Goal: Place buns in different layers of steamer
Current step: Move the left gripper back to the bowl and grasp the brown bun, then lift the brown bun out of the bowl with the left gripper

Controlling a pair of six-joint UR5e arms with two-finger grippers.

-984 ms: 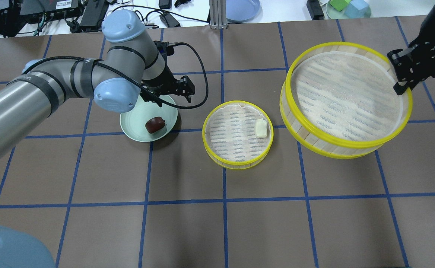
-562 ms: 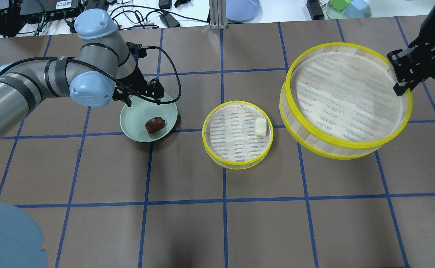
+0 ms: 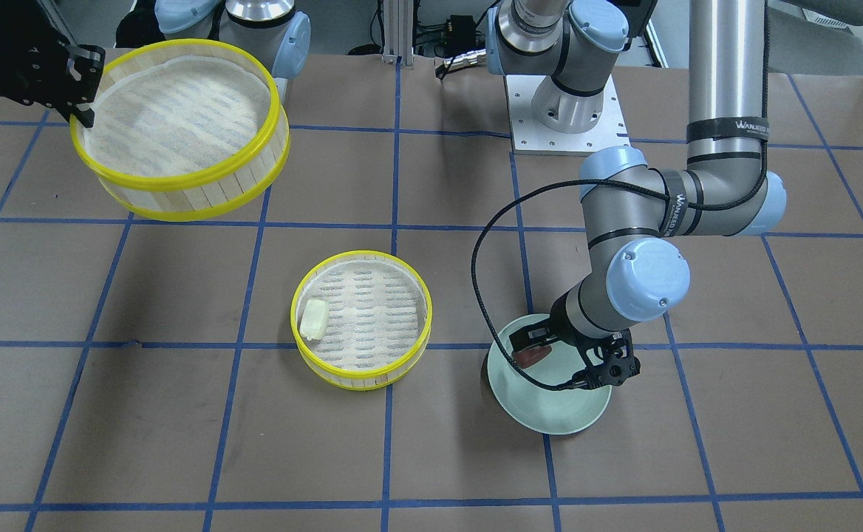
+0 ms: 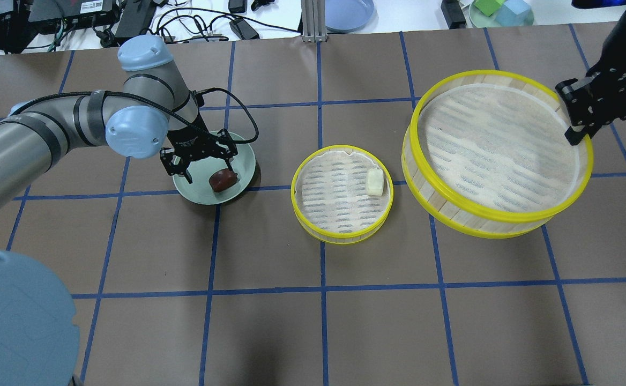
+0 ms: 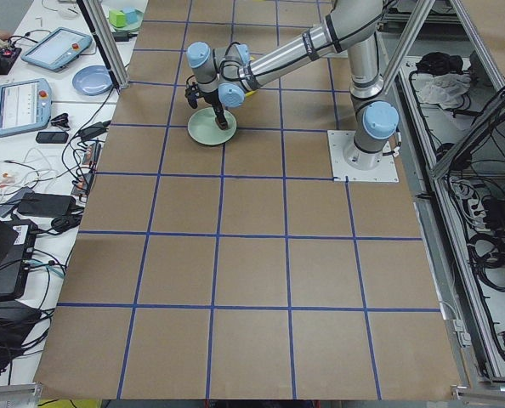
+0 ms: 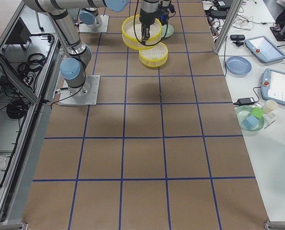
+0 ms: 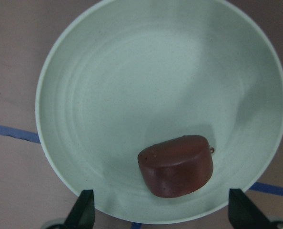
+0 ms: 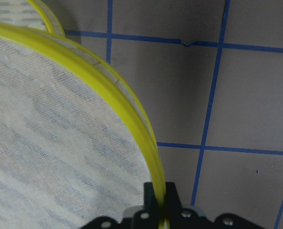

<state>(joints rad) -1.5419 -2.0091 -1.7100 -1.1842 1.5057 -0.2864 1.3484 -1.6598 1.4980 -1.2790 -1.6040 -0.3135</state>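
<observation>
Left jaws apart over green plate (image 7: 132, 81), brown bun (image 7: 176, 164) on the plate between the tips but off-centre (nearer one tip). Long axis nearly along closing line, slightly tilted. Suggest recentring, maybe quarter-turn wrist to pinch the short sides, then descend slowly. Cream bun (image 4: 375, 184) at wall of lower tray (image 4: 340, 235) on bench. Right jaws clamped on rim of raised tray (image 4: 506, 215), tilted.

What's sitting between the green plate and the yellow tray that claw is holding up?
The other yellow-rimmed steamer tray, resting flat with the pale bun inside; the overhead view shows it.
</observation>
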